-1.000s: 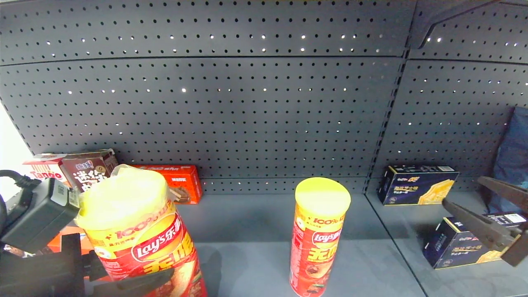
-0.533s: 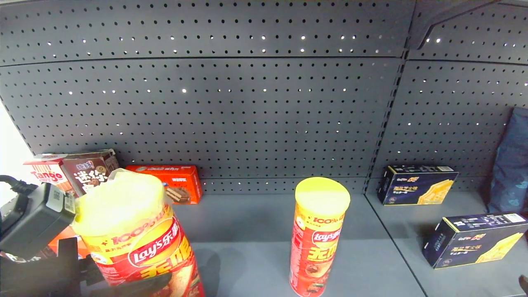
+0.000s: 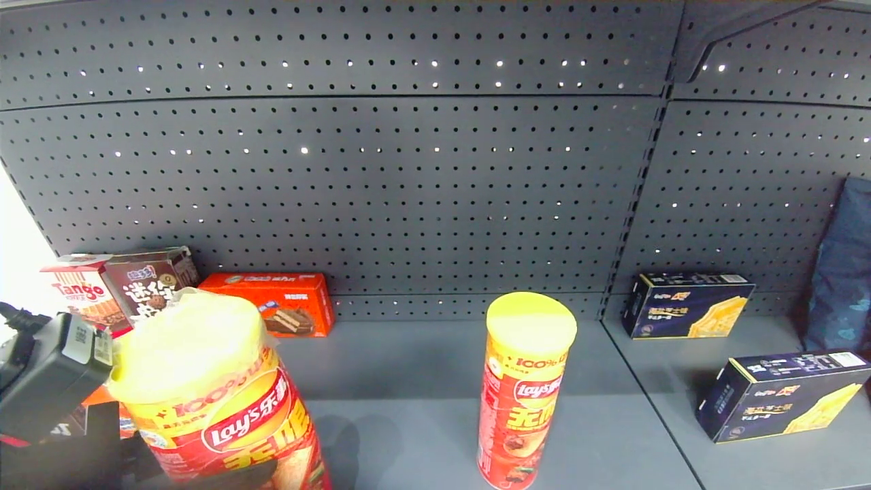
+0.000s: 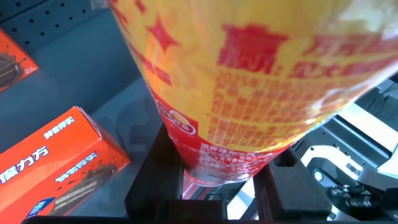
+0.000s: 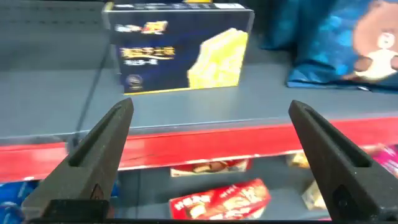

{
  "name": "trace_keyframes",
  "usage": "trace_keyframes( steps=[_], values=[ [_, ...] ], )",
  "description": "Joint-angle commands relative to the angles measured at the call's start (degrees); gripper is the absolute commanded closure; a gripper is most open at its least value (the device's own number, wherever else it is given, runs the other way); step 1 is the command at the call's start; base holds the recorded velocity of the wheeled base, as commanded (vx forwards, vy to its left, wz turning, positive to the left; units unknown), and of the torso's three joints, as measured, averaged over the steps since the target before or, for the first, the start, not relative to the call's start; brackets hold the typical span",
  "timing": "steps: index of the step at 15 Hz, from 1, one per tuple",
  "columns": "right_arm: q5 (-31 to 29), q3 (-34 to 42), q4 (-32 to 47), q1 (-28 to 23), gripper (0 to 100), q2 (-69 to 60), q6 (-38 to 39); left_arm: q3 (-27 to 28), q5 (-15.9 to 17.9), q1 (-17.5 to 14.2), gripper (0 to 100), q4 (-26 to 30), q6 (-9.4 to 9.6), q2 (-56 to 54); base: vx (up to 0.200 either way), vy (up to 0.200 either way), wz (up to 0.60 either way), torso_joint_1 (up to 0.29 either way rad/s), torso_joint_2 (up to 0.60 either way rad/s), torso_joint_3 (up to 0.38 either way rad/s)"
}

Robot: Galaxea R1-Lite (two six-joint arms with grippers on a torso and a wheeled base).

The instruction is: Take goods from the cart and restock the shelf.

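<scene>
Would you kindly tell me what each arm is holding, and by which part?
The left tool grips the red-and-yellow cylindrical crisp can near its bottom end; the right tool is open and holds nothing.

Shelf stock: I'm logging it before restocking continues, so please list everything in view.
Chip cans: two, red-yellow; standing can mid-shelf, held can at left.
Orange boxes: two; back box at the rear left, near box beside the held can.
Brown box: one, back left.
Red-white box: one, far left.
Navy boxes: two, navy-yellow, right bay; rear box, front box.
Blue bag: one, far right.
Left gripper: black, shut on the held can.
Right gripper: black, open, facing the right bay.
</scene>
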State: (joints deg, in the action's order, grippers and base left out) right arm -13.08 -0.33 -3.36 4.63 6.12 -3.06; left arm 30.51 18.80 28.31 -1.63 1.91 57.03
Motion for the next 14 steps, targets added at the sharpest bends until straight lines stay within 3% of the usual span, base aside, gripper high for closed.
trace_keyframes(
  steps=[1,2,3,8,14],
  values=[
    [5.7,0.2,-0.1,0.0,0,-0.5,0.2,-0.3,0.0,0.1,100,-0.1,0.02,-0.3,0.0,0.0,0.0,0.0,0.0,0.0],
    [15.3,0.3,0.6,0.0,0,-0.5,0.1,-0.1,0.0,0.1,100,-0.2,0.02,-0.3,0.0,0.0,0.0,0.0,0.0,0.0],
    [16.6,0.2,1.7,0.0,0,-0.5,-0.1,0.0,0.0,0.0,100,-0.2,0.02,-0.3,0.0,0.0,0.0,0.0,0.0,0.0],
    [14.0,0.2,3.3,0.0,0,-0.5,3.4,1.1,0.0,0.1,100,-0.3,-0.07,-0.5,0.0,0.0,0.0,0.0,0.0,0.0],
    [14.0,0.2,3.3,0.0,0,-0.5,3.4,7.7,0.9,0.0,100,-0.8,0.02,5.6,0.0,0.0,0.0,0.0,0.0,0.0]
  ],
)
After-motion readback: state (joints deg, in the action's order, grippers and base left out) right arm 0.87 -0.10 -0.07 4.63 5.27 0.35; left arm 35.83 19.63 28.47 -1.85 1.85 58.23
